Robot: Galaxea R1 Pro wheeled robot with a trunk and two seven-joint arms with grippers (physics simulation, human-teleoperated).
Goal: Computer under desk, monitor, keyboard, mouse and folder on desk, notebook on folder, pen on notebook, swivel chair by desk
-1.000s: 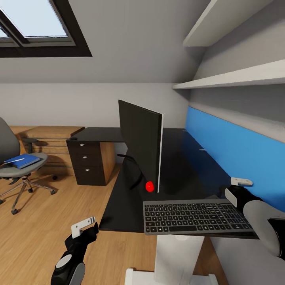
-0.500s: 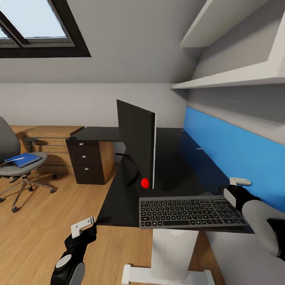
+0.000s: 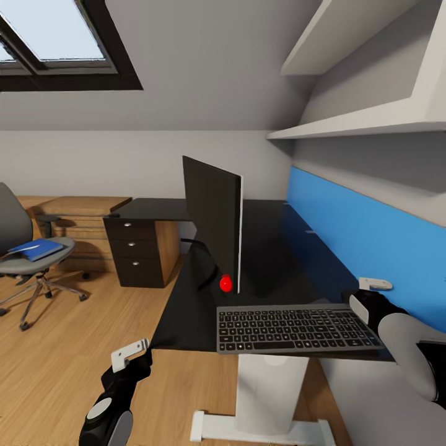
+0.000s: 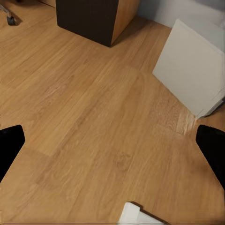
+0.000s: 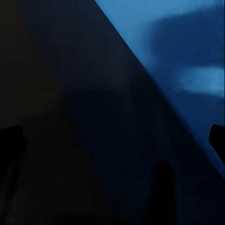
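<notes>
One keyboard [image 3: 296, 329] lies flat at the table's [image 3: 272, 248] near edge, before the upright monitor [image 3: 214, 223]. Stiff, light and probably slippery, it is best pinched along a long edge. The right gripper [image 3: 370, 296] beside it and the left gripper [image 4: 112, 145] over the floor [image 4: 84, 117] both stand spread, holding nothing.

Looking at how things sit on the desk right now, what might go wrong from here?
1. The keyboard lies at the desk's near edge, beside the right hand; a nudge might tip it off.
2. The monitor stands edge-on close behind it; pushing the keyboard back could knock it.
</notes>
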